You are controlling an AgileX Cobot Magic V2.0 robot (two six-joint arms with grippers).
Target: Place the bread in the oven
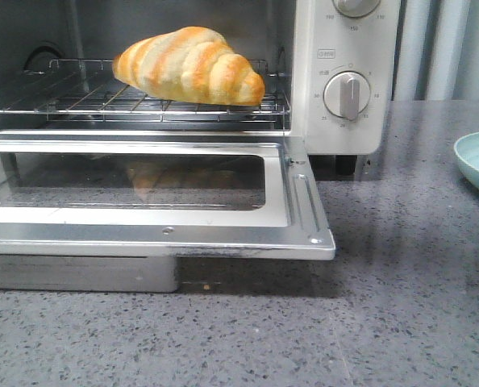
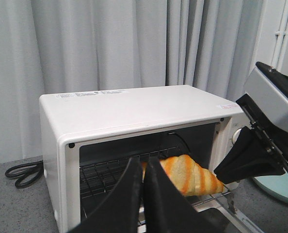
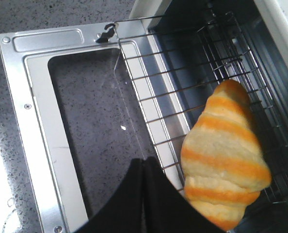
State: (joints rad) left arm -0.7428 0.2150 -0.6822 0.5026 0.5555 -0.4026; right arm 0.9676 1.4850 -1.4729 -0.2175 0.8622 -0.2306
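Worktop: dark grey speckled worktop point(image 1: 401, 306), carrying the oven.
Door: glass-windowed drop-down door point(image 1: 143, 201) with silver metal frame, lying open and flat toward the viewer.
Rack: wire rack point(image 1: 86, 101) inside the cavity.
Bread: golden-orange and cream striped croissant-shaped roll point(image 1: 189, 66), resting on the rack.
Oven: cream-white toaster oven point(image 2: 134, 111) with round beige dials.
Plate: pale green plate point(image 1: 477, 161), on the worktop right of the oven.
Left tool point(image 2: 143, 187): black fingers pressed together, holding nothing.
Right tool point(image 3: 143, 187): fingers closed, empty, above the door.
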